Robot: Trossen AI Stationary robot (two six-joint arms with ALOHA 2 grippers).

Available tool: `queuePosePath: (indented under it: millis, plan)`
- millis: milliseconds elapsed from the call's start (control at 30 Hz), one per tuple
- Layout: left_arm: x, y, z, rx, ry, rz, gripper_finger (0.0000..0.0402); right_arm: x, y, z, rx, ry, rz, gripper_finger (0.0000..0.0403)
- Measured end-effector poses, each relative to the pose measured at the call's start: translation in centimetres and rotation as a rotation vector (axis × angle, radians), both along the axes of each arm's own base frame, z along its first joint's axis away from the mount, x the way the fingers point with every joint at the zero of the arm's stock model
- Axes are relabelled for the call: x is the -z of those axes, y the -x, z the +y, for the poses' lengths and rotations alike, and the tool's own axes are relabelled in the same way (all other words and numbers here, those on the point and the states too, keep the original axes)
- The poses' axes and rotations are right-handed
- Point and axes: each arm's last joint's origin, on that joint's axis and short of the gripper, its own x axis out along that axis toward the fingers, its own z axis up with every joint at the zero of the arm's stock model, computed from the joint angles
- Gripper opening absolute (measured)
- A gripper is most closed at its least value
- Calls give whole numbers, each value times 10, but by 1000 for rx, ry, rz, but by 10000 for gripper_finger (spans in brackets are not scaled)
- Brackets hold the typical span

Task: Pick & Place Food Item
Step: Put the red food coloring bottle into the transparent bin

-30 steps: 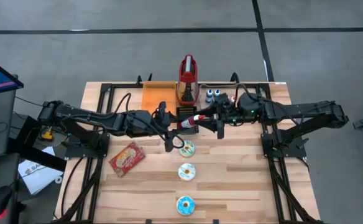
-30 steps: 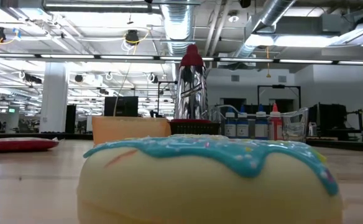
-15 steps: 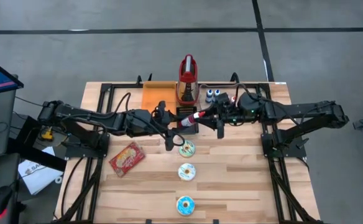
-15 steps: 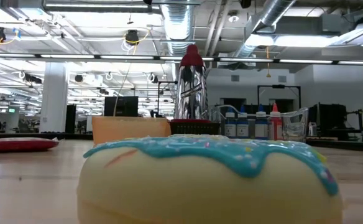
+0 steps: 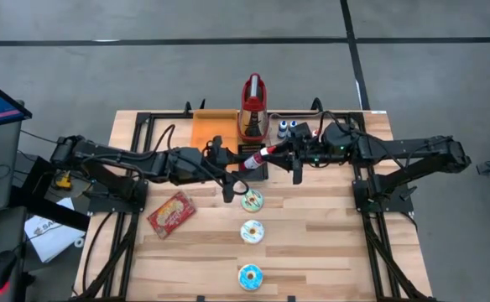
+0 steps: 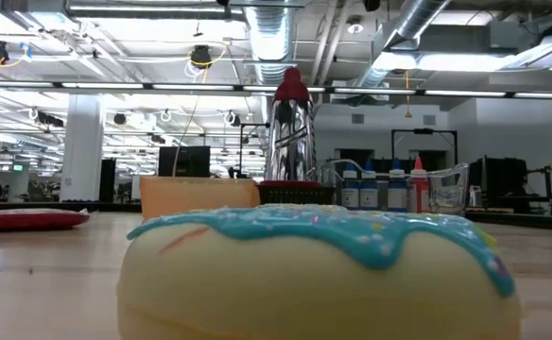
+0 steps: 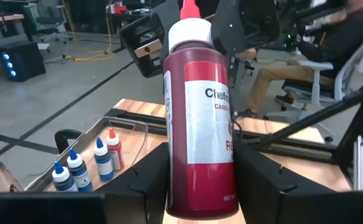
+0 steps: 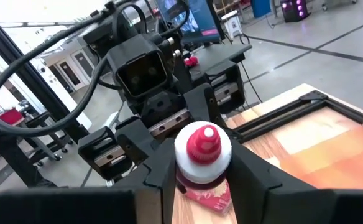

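Observation:
The food item, a flat red packet point(image 5: 171, 214), lies on the table left of centre, and no gripper touches it; the low view shows it far left point(image 6: 25, 219). Above the table's middle a red sauce bottle point(image 5: 255, 159) with a white cap hangs between both arms. My left gripper point(image 5: 238, 168) is shut on its body. My right gripper point(image 5: 272, 153) is shut on its cap end. My left gripper pinches the bottle's labelled body point(image 7: 200, 180) between its two fingers point(image 7: 265, 180), coming roughly level from the table's left. The bottle points away along the fingers and is lifted clear of the table. My right gripper has the white cap point(image 8: 203, 155) between its two fingers point(image 8: 163, 171), coming level from the table's right, with the red nozzle pointing toward its wrist.
Three iced doughnuts lie in a row toward the near edge: green point(image 5: 251, 200), white point(image 5: 252, 231) and blue point(image 5: 251, 277), the blue one filling the low view point(image 6: 319, 264). At the far edge stand a red-topped metal dispenser point(image 5: 253, 109), an orange board point(image 5: 214, 126) and small bottles point(image 5: 291, 128).
My right gripper's fingers have closed in on the bottle's cap. The bottle's cap end has swung a little toward the far edge. Both arms have otherwise stayed in place, and the red packet has not moved.

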Motion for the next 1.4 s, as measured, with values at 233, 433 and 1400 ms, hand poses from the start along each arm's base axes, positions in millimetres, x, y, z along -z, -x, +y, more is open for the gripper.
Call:
queuePosePath:
  millis: [233,433,1400]
  plan:
    - [-5,6,-3,-3,-39,-2,194,-7,0,1,-21,11,-32,101]
    - [-18,26,3,-78,-90,16,221,-8,1,1,-10,17,-29,101]
    - [-14,87,-22,-48,65,246,225,31,88,-55,367,-115,676,101]
